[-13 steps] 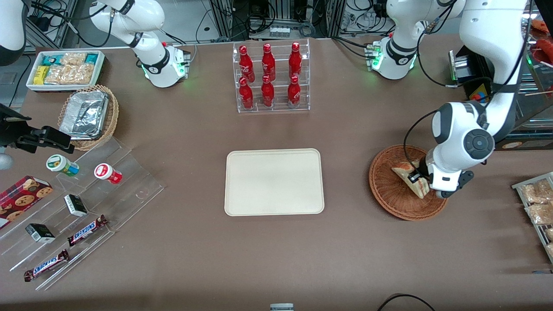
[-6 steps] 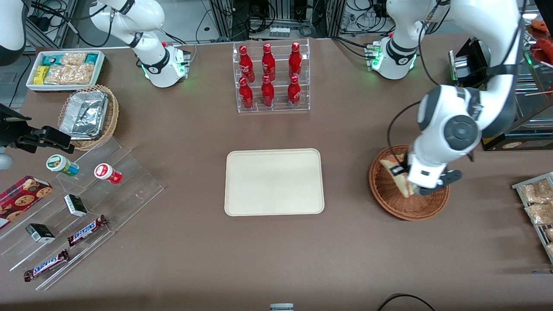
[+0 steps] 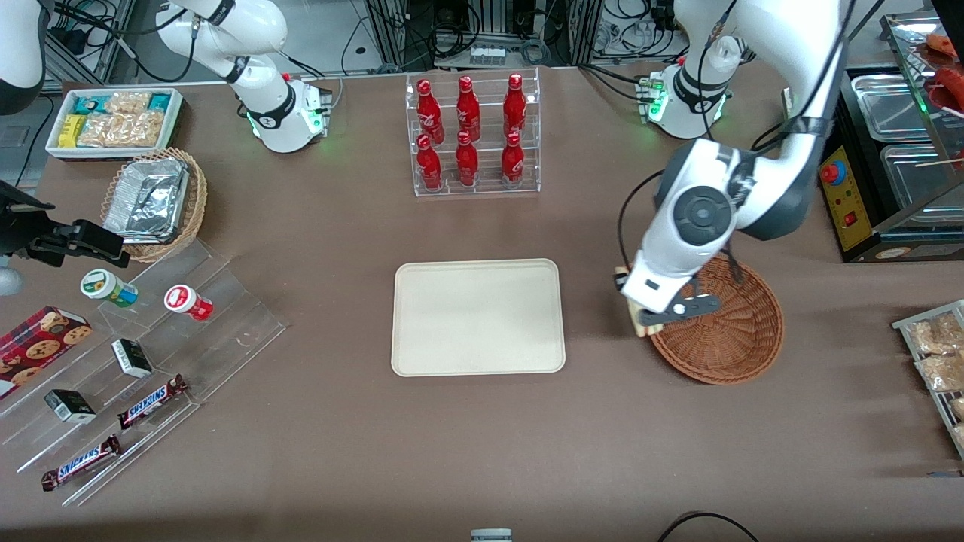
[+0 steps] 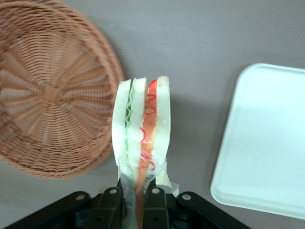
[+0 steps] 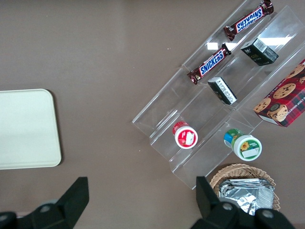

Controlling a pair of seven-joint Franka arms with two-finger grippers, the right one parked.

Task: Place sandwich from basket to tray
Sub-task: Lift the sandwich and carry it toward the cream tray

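My left gripper [image 3: 645, 315] is shut on the sandwich [image 3: 639, 326], a wrapped wedge of pale bread with an orange and white filling [image 4: 141, 128]. It hangs in the air over the basket's rim that faces the tray. In the front view my hand hides most of it. In the left wrist view the black fingers [image 4: 110, 202] pinch its lower end, gripper [image 4: 135, 200]. The reddish-brown wicker basket [image 3: 727, 335] [image 4: 47, 90] has nothing in it. The cream tray [image 3: 478, 316] [image 4: 267, 143] [image 5: 26, 129] lies flat at the table's middle with nothing on it, a short gap of table away.
A clear rack of red bottles [image 3: 473, 135] stands farther from the front camera than the tray. Toward the parked arm's end are a stepped acrylic shelf with snacks [image 3: 143, 354], a tan basket of foil trays [image 3: 154, 199] and a white tub [image 3: 113, 120]. Bagged snacks [image 3: 934, 354] lie at the working arm's end.
The gripper has lifted the sandwich out of the basket and carried it toward the tray, from the basket's middle to over its rim. The basket is left without anything in it.
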